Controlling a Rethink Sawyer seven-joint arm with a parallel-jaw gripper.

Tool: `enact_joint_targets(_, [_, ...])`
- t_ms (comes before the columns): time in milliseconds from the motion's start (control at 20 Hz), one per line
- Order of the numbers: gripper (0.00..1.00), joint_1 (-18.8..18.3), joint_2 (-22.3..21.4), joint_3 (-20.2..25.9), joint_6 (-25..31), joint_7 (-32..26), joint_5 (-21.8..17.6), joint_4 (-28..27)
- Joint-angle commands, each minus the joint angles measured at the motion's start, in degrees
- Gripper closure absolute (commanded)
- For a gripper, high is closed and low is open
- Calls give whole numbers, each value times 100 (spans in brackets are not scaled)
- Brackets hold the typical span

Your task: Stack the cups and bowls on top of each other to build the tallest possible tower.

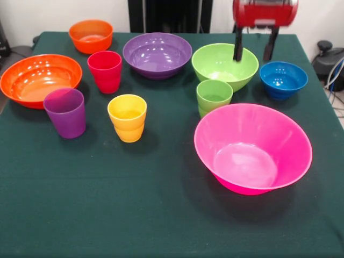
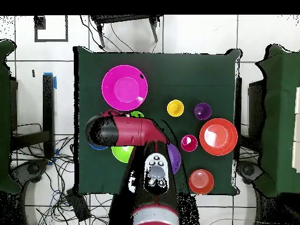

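All cups and bowls stand apart and upright on the green tablecloth (image 1: 107, 204); nothing is stacked. The large pink bowl (image 1: 252, 148) is at the front right, with the green cup (image 1: 214, 97) behind it. The yellow cup (image 1: 127, 117), purple cup (image 1: 65, 112) and red cup (image 1: 105, 71) are left of centre. The large orange bowl (image 1: 40, 79), small orange bowl (image 1: 91, 35), purple bowl (image 1: 157, 54), green bowl (image 1: 223, 65) and blue bowl (image 1: 283, 79) line the back. My gripper (image 1: 252, 58) hangs open and empty, both fingers high above the pink bowl's back edge, near the green cup.
In the overhead view my arm (image 2: 132, 132) covers most of the green bowl (image 2: 122, 153), the purple bowl (image 2: 174, 158) and the blue bowl. The pink bowl (image 2: 124, 87) lies beyond it. Cables and stands surround the table.
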Motion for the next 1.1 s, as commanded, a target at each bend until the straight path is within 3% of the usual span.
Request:
enact_joint_targets(50, [0,-89,1223,179,-196,997,328,-1279])
enact_joint_targets(400, [0,-224,1704,243,-439,1126,552,-1733])
enact_joint_targets(850, [0,-594,1342,474,-527,998,454,-1336])
enact_joint_targets(1100, [0,-805,1387,616,-642,878,358,-1274])
